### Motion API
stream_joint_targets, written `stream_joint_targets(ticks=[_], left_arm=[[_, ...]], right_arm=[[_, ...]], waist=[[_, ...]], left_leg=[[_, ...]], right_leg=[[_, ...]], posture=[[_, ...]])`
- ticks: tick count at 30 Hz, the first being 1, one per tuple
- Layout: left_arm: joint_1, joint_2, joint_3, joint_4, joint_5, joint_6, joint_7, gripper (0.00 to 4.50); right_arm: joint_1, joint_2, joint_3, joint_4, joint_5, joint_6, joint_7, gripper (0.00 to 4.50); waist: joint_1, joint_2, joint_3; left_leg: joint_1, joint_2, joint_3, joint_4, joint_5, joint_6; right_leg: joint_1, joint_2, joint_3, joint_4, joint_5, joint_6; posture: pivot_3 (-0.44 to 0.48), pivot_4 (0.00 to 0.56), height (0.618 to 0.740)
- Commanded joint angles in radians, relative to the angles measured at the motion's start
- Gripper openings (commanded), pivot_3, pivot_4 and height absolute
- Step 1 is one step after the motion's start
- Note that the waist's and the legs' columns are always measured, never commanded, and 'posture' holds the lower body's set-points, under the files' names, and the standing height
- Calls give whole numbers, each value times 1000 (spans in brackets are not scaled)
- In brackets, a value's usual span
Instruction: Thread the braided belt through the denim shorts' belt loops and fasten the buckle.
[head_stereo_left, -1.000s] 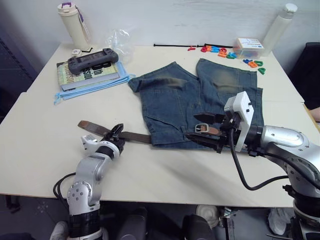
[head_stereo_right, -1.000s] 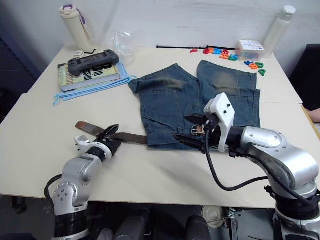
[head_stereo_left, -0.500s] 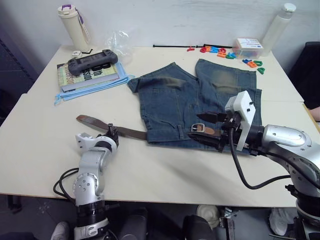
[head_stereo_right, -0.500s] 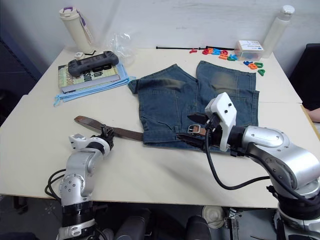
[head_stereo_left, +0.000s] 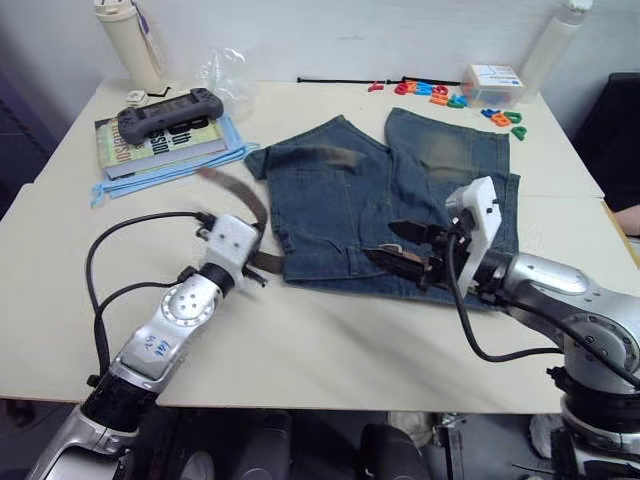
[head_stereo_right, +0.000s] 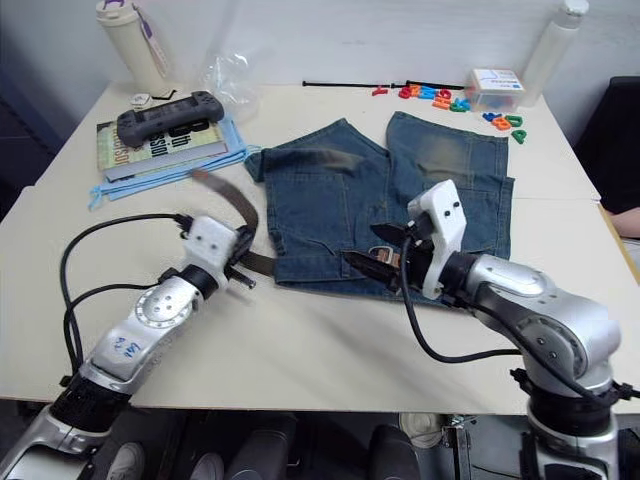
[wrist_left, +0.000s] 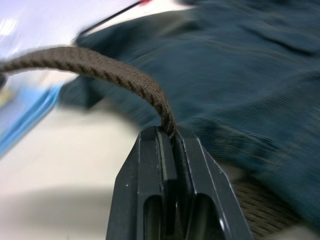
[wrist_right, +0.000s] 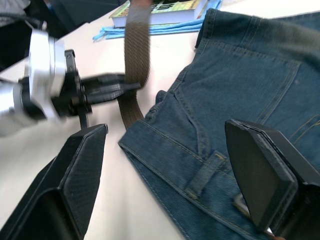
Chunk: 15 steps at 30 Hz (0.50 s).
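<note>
Left tool (wrist_left: 170, 137) pinches the braided belt (head_stereo_right: 243, 215), which arches limply beside the denim shorts (head_stereo_left: 340, 200) mid-tabletop. Right tool (wrist_right: 170, 185) gapes wide over the waistband. The strap looks soft and floppy, so best gripped near its tip.

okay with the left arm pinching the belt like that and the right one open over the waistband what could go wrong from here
1. The left end effector pinches the braided belt on its thin edge, so the strap may slip out or twist as it is pulled.
2. The belt runs under the denim shorts; pulling could drag or bunch them, shifting the waistband.
3. The right end effector hangs open over a belt loop and could snag denim instead.
</note>
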Motion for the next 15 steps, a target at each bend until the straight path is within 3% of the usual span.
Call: stream_joint_targets(ticks=[1,5,10,15], left_arm=[[-18,28,-20,31,210,-143,-40,28],[-22,18,-10,81,318,-229,-83,28],[-22,-21,17,99,366,-292,-123,28],[-9,-61,59,108,392,-312,-145,28]], right_arm=[[-22,88,-15,11,61,24,-105,4032],[-35,192,0,41,86,30,-194,4032],[-29,326,9,107,103,22,-296,4032],[-8,361,9,101,115,31,-336,4032]], waist=[[0,0,0],[-1,0,0],[-10,0,0],[-23,0,0]], left_leg=[[0,1,0,0,0,0],[-1,6,5,0,1,-1],[-1,8,9,1,1,-1],[-1,9,10,2,1,-1]], right_leg=[[-1,0,0,1,0,-1],[-9,0,0,10,-1,-3],[-12,-1,0,13,-1,-4],[-13,-1,0,15,-1,-4]], posture=[[0,150,684],[0,150,684],[0,150,684],[0,150,684]])
